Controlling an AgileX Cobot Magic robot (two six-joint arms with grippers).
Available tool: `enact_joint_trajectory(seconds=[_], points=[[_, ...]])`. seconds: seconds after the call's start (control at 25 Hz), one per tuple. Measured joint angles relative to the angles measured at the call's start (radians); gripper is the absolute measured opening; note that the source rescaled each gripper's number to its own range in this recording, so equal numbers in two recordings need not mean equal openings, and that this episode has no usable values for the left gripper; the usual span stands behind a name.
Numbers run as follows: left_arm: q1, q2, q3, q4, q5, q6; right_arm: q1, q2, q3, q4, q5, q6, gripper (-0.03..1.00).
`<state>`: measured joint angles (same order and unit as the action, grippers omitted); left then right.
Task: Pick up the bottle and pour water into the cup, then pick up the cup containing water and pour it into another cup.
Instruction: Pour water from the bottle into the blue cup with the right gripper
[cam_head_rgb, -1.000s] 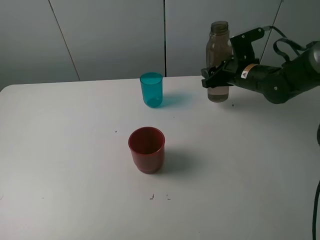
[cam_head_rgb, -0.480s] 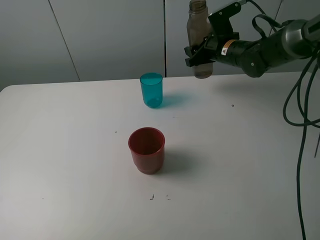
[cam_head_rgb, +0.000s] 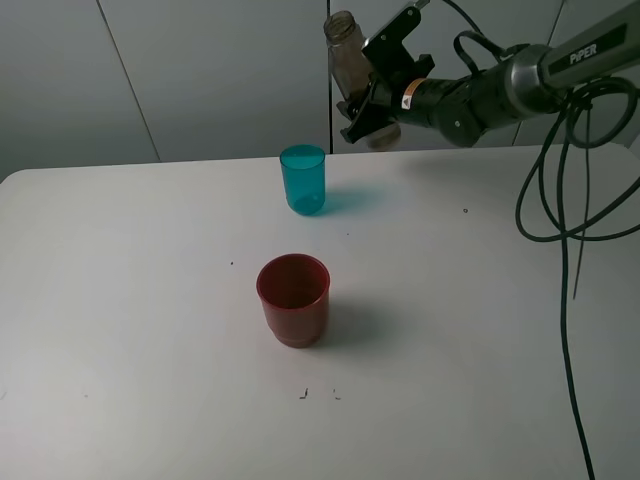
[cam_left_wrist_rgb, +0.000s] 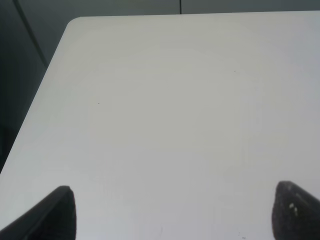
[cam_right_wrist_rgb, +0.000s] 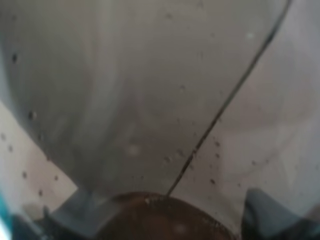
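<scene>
At the far left, our left pincer hangs over a bare stretch of the white desk. Its two dark fingertips stand well apart with nothing between them.

Moving toward the middle of the desk in the high view, we come to the red cup. It stands upright on its base, nearer to the front edge, with its mouth facing up. Behind it and a touch to the right stands the teal cup, also upright, close to the back edge. The two cups are well apart from each other.

Above and to the right of the teal cup we see the bottle, held up off the desk in front of the grey wall. It is tilted, its narrow neck leaning up and to the left and its base lower to the right. Our right pincer is clamped around the bottle's lower body. In the right wrist view the smoky bottle fills almost everything, with a finger pressed at its side.

Further right, the black arm reaches in from the edge, and a dark cable loops down beside it.
</scene>
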<state>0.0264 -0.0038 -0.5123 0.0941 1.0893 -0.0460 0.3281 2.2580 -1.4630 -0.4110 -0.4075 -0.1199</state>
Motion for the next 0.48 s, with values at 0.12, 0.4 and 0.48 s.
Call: enact_joint_trajectory(seconds=[0.12,0.4,0.48], points=[[0.0,0.0,0.0,0.0,0.0,0.0,0.01,0.03,-0.049,0.0,0.032,-0.058,0.0],[0.0,0.0,0.0,0.0,0.0,0.0,0.018,0.051,-0.08,-0.026,0.04,-0.237,0.0],[0.0,0.0,0.0,0.0,0.0,0.0,0.019,0.051,-0.08,-0.029,0.043,-0.295,0.0]])
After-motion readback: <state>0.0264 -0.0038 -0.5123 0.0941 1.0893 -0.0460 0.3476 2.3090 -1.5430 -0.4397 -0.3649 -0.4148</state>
